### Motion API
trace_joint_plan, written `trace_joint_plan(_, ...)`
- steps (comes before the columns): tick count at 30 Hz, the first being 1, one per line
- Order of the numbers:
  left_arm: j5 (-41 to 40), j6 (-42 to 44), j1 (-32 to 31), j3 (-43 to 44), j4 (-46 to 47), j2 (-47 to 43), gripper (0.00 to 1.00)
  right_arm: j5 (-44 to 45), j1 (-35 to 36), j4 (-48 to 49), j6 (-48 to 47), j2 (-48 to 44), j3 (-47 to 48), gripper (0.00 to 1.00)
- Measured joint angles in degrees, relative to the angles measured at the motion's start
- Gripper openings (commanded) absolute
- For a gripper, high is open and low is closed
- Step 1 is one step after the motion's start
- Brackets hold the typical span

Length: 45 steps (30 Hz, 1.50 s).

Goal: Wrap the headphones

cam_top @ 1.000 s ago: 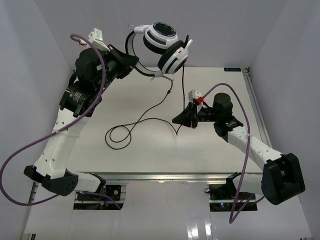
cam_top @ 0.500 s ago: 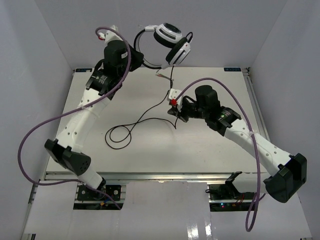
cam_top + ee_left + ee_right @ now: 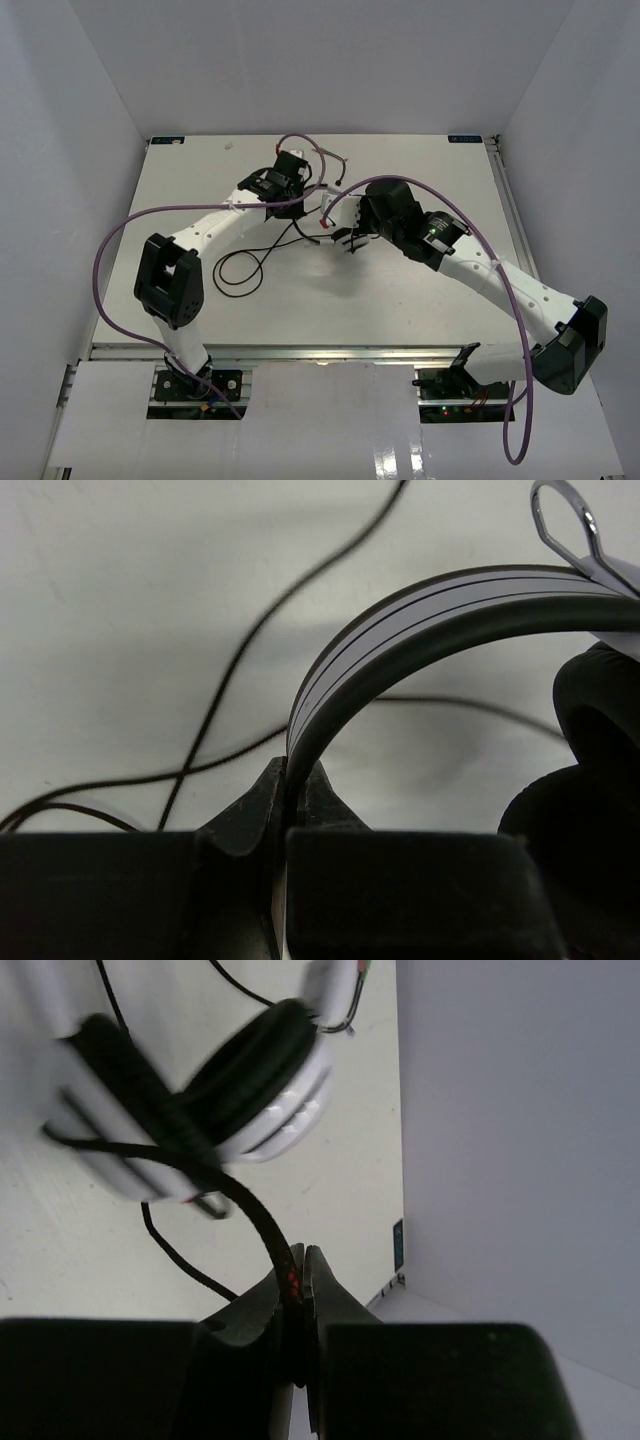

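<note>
The headphones point(image 3: 430, 615) show as a white-and-black headband arching up from my left gripper point(image 3: 289, 785), which is shut on the band; a black ear pad point(image 3: 590, 780) sits at the right. In the right wrist view the white earcups point(image 3: 230, 1090) hang blurred above my right gripper point(image 3: 298, 1278), which is shut on the thin black cord point(image 3: 250, 1205). From above, both grippers meet near the table's middle, left gripper point(image 3: 306, 198) and right gripper point(image 3: 346, 238), and the arms hide most of the headset. A slack cord loop point(image 3: 222, 272) lies on the table.
Thick purple arm cables point(image 3: 110, 250) arc over the left side and one more purple cable point(image 3: 520, 330) runs along the right arm. White walls enclose the table point(image 3: 420, 170) on three sides. The table's right rail point(image 3: 508, 200) runs close to the right wall.
The left arm swung down and inward, bringing the headphones from high at the back to low over the table's middle. The right arm reached further back with the cord, its jaws closing fully.
</note>
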Motion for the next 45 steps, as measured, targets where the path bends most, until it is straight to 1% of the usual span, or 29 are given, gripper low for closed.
trace_joint_plan(4,4.2,3.6,-2.9,-7.6,0.6,-1.3,0.0,1.8,-1.3,1.6,-1.9,2.0,0.3,0.08)
trace_joint_plan(7,7.8,5.9,-3.7,-11.2,0.6,-3.4,0.0,1.3,-2.9,3.3,-2.0,2.3,-0.3,0.08)
trace_joint_plan(10,10.5,7.6,-3.5,-13.8,1.2,-7.8,0.0,-1.3,-5.0,5.3,-1.2,2.2,-1.7,0.08)
trace_joint_plan(13,11.1,8.8,-3.4,-14.8,2.2,-12.1,0.0,-5.8,-6.8,6.0,0.2,2.1,-2.9,0.08)
trace_joint_plan(18,4.0,7.2,-3.3,-15.3,3.0,-16.9,0.0,-16.6,-8.1,3.8,1.4,-0.6,-5.1,0.08)
trace_joint_plan(22,-0.9,3.1,-0.8,-15.1,4.2,-18.0,0.0,-22.5,-8.1,2.2,1.6,-3.8,-5.0,0.08)
trace_joint_plan(25,-0.8,0.2,2.2,-13.4,4.2,-17.6,0.0,-25.3,-8.3,0.3,1.6,-5.3,-3.8,0.08)
trace_joint_plan(28,-0.2,-1.8,4.2,-9.2,4.7,-15.2,0.0,-27.2,-8.3,-1.1,1.2,-5.3,-1.3,0.08)
trace_joint_plan(34,3.9,-5.3,4.1,-3.0,7.0,-8.7,0.0,-29.6,-7.9,-2.7,-0.4,-4.5,3.4,0.08)
trace_joint_plan(40,7.2,-6.5,3.8,0.0,7.0,-3.5,0.0,-27.7,-6.5,-2.7,-2.1,-3.1,3.9,0.08)
trace_joint_plan(45,8.2,-6.5,3.7,1.2,6.4,-1.4,0.0,-26.5,-6.3,-2.7,-3.6,-2.8,3.6,0.08)
